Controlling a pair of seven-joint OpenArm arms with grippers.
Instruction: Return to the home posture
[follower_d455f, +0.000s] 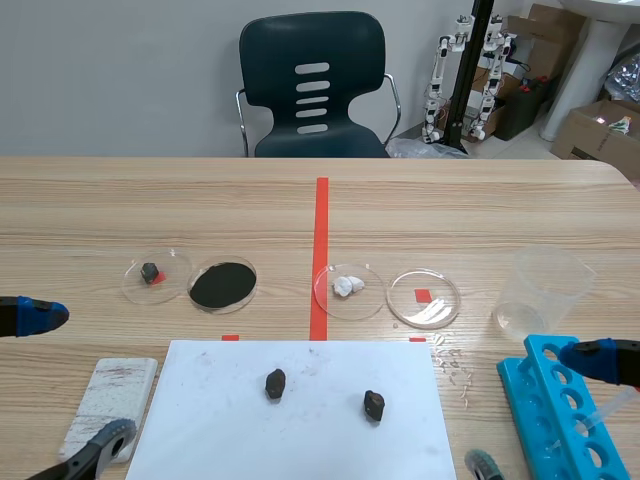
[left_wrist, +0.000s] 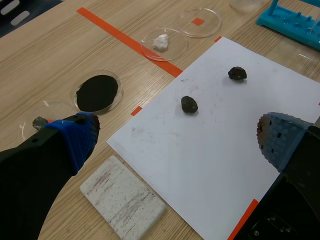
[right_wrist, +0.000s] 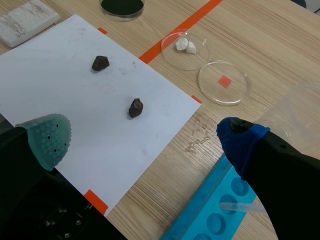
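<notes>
Here left claw (left_wrist: 177, 137) and right claw (right_wrist: 142, 137) gape; one dish (follower_d455f: 190, 286) holds black powder (follower_d455f: 222, 286), another white lumps (follower_d455f: 347, 285).

Table (follower_d455f: 120, 200) was light wood-grain, smooth. Paper (follower_d455f: 300, 430) matt white w/ smudges. Dishes (follower_d455f: 440, 302) & beaker (follower_d455f: 545, 290) clear, glossy. Rocks (follower_d455f: 275, 383) rough, dark. Rack (follower_d455f: 522, 392) blue plastic.

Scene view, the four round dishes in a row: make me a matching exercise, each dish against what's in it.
Dishes, counted from the picture's left:
1. first dish
2. second dish
3. third dish
4. fourth dish

Contents:
A. white lumps
B. nothing inside, only a red tape mark showing through
C. black powder
D. small dark chunk

Pairs: 1-D, 2-C, 3-A, 4-B.
</notes>
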